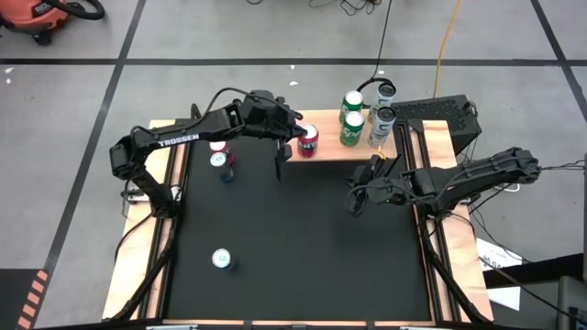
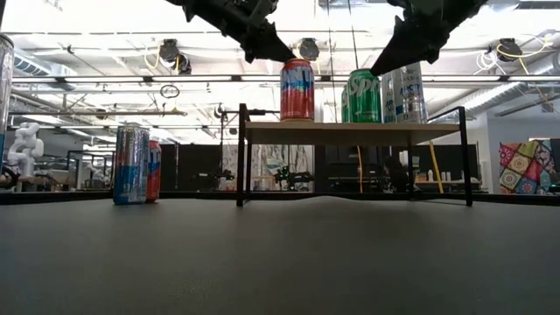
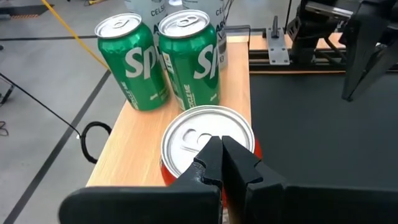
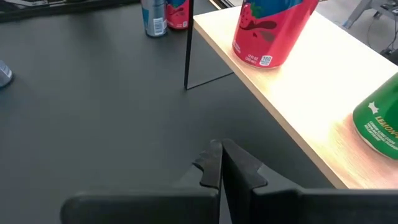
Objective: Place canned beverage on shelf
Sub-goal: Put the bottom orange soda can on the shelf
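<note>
Red can [image 1: 309, 140] upright on shelf [image 1: 326, 152], near its left end, beside two green cans [image 1: 351, 119]. Left gripper [image 3: 221, 155] just above the lid, fingers pressed together, grasping nothing. Recommended: straight lift clear, no sideways brush. Right gripper [image 4: 221, 163] clenched, empty, over table [image 1: 293, 238].

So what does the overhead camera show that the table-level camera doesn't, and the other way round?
Only the high view shows the whole of a lone can standing near the table's front, and both arms whole: the left gripper over the red can, fingers together, the right gripper over the black tabletop just in front of the shelf. Only the low view shows the shelf's black legs and the open space under its plank. Both show the red can upright on the shelf, green cans beside it, and two cans on the table.
</note>
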You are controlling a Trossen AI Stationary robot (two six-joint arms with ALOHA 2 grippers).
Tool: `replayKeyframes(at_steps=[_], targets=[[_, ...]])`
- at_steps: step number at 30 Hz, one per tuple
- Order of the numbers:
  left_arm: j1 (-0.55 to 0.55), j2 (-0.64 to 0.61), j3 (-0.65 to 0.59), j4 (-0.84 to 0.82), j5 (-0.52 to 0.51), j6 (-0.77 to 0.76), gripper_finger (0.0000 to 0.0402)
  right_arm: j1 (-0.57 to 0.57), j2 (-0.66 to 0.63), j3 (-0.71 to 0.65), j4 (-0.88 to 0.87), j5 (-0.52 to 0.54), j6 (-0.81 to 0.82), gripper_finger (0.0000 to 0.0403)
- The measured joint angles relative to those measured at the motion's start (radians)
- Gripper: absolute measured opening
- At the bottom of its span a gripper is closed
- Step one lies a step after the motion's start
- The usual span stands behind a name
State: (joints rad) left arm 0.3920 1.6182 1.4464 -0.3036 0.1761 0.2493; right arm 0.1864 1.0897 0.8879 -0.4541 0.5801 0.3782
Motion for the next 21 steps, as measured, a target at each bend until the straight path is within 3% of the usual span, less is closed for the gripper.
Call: replayKeyframes(at_steps=[21], targets=[[0.047, 0.12, 0.001, 0.283, -0.076, -0.007, 0.0, 0.0, 0.0, 0.0, 0.0, 0.0, 0.0, 0.0]])
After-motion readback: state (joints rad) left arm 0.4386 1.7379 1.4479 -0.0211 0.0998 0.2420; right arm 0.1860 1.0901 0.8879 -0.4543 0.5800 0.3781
